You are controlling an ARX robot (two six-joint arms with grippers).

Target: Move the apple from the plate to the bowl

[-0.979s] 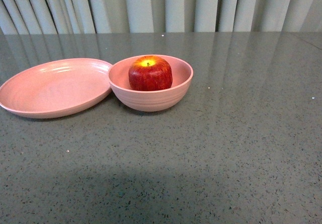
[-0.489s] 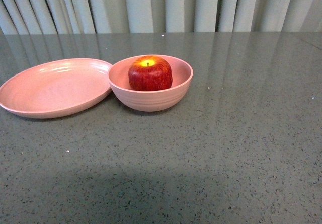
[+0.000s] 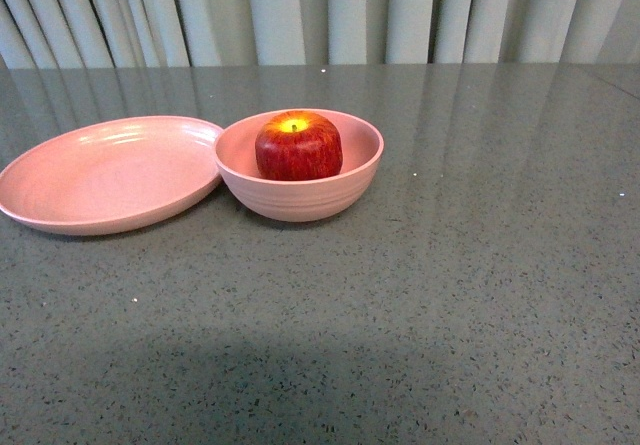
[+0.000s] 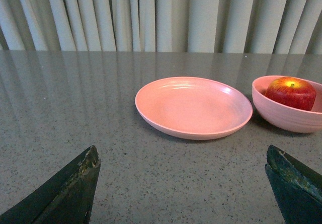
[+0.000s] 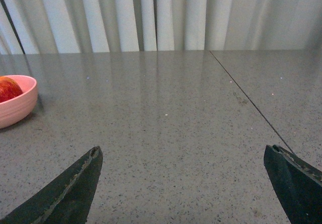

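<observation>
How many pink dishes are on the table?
2: a shallow plate on the left, empty, and a deep bowl right beside it, holding an apple.

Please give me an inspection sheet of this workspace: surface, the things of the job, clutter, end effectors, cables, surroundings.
Surface: grey speckled table, with a thin seam line in the right wrist view.
Apple: upright inside the bowl, stem dip up.
Bowl: upright, beside the plate, rims close or touching.
Plate: nothing on it.
Clutter: nothing seen.
Left end effector: open, holding nothing, low over the table.
Right end effector: open, holding nothing.
Cables: nothing seen.
Surroundings: pale pleated curtain behind the table.
</observation>
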